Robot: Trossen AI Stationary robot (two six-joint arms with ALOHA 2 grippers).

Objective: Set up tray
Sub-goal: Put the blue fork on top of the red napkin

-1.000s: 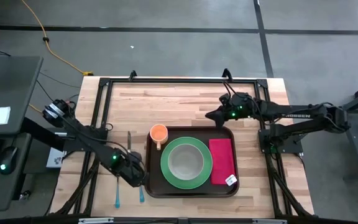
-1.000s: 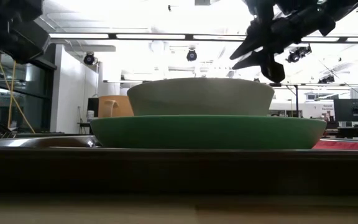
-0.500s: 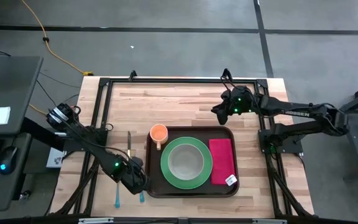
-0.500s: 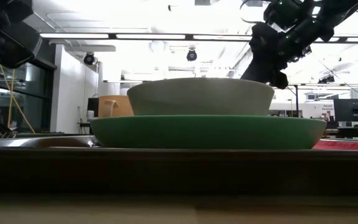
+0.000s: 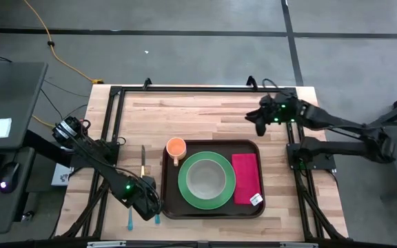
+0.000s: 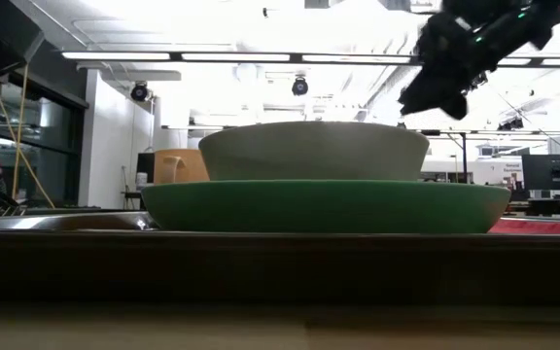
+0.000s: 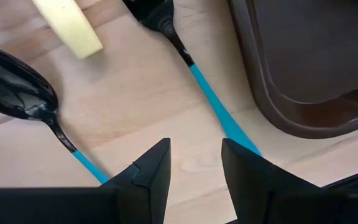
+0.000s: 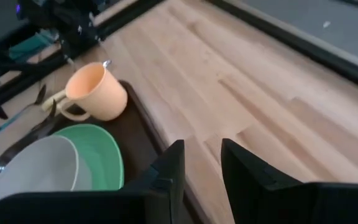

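Overhead, the left gripper hangs low at the table's seven o'clock, its fingers parted with nothing between them, poised over the blue handle of a black fork that lies just beside the tray's left rim; a blue-handled black spoon rests farther out, and a pale yellow handle lies at twelve o'clock from the gripper. At centre, toward six o'clock, sits the tray, dark brown, carrying an orange cup in its far-left corner, a green plate with a pale bowl on it in the middle, and a red-pink napkin along its right side with a small white tag whose writing cannot be read. At two o'clock the right gripper hovers above bare wood beyond the tray's far-right corner, its fingers apart and empty. No lettering on either arm can be read.
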